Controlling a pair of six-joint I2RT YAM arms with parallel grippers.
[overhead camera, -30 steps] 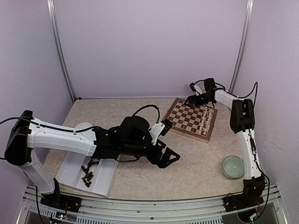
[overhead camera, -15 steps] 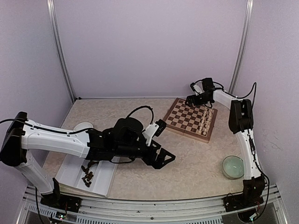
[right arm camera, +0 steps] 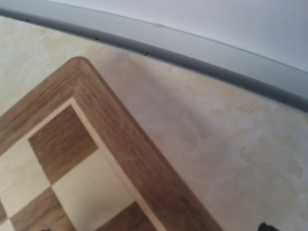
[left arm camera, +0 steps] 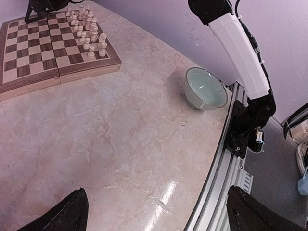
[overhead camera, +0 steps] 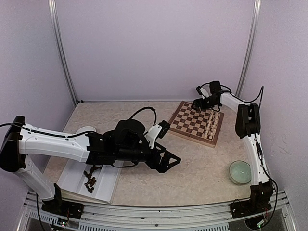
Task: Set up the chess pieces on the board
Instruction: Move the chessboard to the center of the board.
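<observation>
Claws: left claw [overhead camera: 169, 161] wide, empty, over table [overhead camera: 207, 168]; right claw [overhead camera: 196, 103] wide, nothing visibly held, above board [overhead camera: 190, 122] corner.

The board [right arm camera: 126, 154] is wood, with fine grain showing in its matt brown frame. The worktop [left arm camera: 125, 139] looks like pale marbled stone, smooth, with a glossy glare at lower centre. The bowl [left arm camera: 192, 100] at right is shiny glazed green, and the edge rail [left arm camera: 211, 197] is ridged metal.

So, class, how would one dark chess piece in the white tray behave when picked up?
Probably light and rigid: the dark chess pieces look tiny against the tray. Lying clustered on their sides, one may roll or slip when gripped. Stood up, it likely tips easily.
</observation>
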